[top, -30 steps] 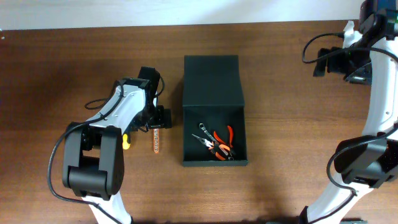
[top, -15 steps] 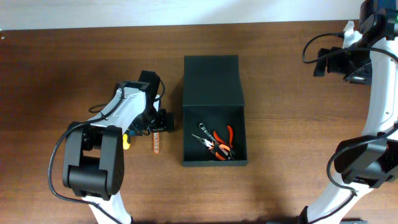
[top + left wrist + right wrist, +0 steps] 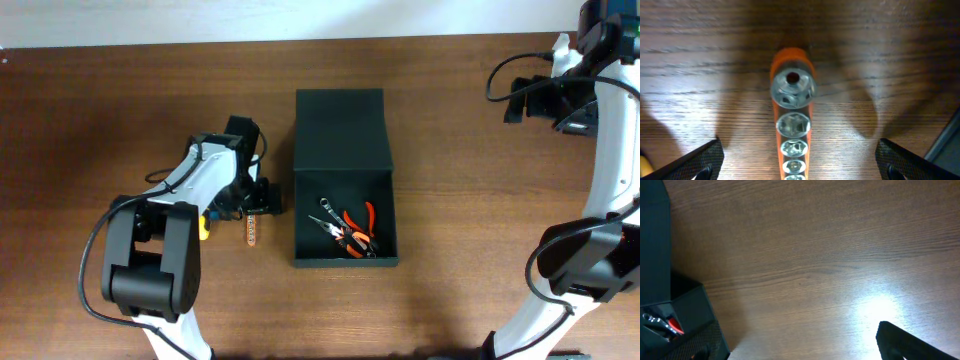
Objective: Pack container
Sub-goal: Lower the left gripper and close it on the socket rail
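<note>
Left jaws stand fully open, straddling a socket rail (image 3: 791, 59) without touching it; the black, finely textured pads (image 3: 702, 159) show only at the lower corners of the left wrist view. Right jaws are also open and empty, with two dark fingertips (image 3: 910, 341) cut off at the lower left and lower right of the right wrist view.

1. Socket rail: an orange strip lying flat on the surface (image 3: 450, 200), carrying a row of bright chrome sockets (image 3: 793, 91) whose size steps down toward the lower edge of the frame. The rest of the row is cut off. No lettering can be made out on it.
2. Surface: dark brown wood with a pronounced straight grain.
3. Container (image 3: 345, 263): matte black, rigid and roughly square, at the centre of the surface, near the socket rail on its right but apart from it. Its flap lid (image 3: 340, 125) is swung back toward the far edge; whether the lid lies flat or slanted cannot be told.
4. Contents: pliers (image 3: 360, 222) with orange handles and a slim silver tool (image 3: 328, 222) lie tangled in the near half of the container.
5. Yellow object (image 3: 203, 229): mostly hidden under the left arm (image 3: 205, 175); its form cannot be identified.
6. Right arm (image 3: 610, 140): at the far right edge, well apart from the container
</note>
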You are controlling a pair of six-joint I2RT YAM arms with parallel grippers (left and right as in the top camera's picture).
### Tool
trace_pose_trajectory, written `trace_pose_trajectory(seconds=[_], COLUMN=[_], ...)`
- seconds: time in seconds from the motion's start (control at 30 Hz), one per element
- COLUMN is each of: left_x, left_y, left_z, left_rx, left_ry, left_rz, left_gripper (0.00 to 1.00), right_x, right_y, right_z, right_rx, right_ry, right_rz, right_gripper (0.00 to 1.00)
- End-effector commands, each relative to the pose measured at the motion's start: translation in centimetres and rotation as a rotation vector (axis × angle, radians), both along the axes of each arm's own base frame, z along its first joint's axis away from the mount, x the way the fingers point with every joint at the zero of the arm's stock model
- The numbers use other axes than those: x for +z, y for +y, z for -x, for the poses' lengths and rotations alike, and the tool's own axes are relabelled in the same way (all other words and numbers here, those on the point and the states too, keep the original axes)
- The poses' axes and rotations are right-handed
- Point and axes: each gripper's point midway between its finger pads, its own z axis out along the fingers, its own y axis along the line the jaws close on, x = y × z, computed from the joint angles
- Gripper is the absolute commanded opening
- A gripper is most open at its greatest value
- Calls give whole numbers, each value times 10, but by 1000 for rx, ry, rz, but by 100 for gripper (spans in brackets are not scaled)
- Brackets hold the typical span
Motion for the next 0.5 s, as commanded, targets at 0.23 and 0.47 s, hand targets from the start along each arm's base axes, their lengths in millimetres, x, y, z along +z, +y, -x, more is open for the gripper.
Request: trace_pose_trajectory(seconds=[0.23, 0.47], left_x=[6, 0], left_y=[5, 21], left_z=[4, 12], left_rx=[-25, 32], left_ry=[-48, -35], left_rz=[-26, -116], left_gripper=[99, 99], right_x=[2, 2], right_y=[1, 1], right_z=[0, 0], right_rx=[1, 1], right_ry=[-6, -6], right_rz=[-4, -4], right_gripper=[99, 99])
